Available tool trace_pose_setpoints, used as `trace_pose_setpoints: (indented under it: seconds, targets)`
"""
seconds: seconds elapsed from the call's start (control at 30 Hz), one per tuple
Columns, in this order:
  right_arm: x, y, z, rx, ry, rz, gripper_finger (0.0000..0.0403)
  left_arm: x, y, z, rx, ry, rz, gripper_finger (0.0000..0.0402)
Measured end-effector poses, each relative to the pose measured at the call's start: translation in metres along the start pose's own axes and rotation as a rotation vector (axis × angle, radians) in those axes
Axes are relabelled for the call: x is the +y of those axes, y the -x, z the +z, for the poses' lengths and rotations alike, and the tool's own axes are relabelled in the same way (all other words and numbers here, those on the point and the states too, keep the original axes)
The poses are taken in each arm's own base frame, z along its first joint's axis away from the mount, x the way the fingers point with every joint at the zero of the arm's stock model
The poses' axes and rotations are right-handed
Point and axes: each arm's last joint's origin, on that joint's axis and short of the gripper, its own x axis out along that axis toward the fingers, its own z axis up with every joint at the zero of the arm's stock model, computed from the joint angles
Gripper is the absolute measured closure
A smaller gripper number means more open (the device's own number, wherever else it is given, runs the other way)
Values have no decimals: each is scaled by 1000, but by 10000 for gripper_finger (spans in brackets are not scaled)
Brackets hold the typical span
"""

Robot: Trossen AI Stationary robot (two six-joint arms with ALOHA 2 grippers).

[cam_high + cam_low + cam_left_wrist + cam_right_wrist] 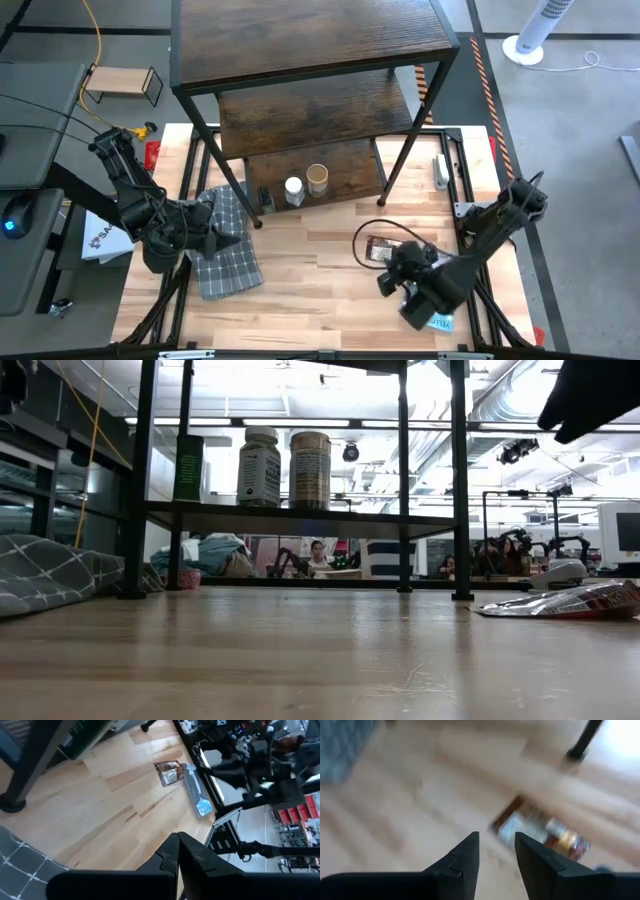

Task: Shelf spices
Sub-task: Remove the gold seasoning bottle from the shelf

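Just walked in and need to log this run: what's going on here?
Two jars, a white-capped jar and a tan canister, stand on the shelf's lowest board. The right gripper, fingers apart and empty, hovers over a spice packet lying on the table. The left gripper waits shut above a checked cloth.

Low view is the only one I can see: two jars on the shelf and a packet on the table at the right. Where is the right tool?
Observer: The right tool hangs over the table beside that packet, with its fingers apart and nothing held.
Operator: And the left tool?
Observer: The left tool is shut and empty, above the checked cloth.
Operator: Does anything else lie near the right arm?
Observer: Yes, a small blue-and-white item lies on the table, partly under that arm.
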Motion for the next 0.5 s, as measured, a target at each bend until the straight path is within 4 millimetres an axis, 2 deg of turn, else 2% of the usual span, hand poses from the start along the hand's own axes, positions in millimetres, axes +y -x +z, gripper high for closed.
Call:
trace_pose_setpoints:
  seconds: [0.13,0.2,0.37,0.5]
  targets:
    - [13,-9,26,363,99,138,274,2,0,0,-12,4,13,396]
    - [18,-19,35,469,141,202,273,2,-1,0,-15,1,16,396]
    - [17,-42,65,442,136,205,273,1,-3,-5,30,-45,30,396]
    - [26,-56,102,271,5,320,273,-2,-6,-12,144,-92,29,396]
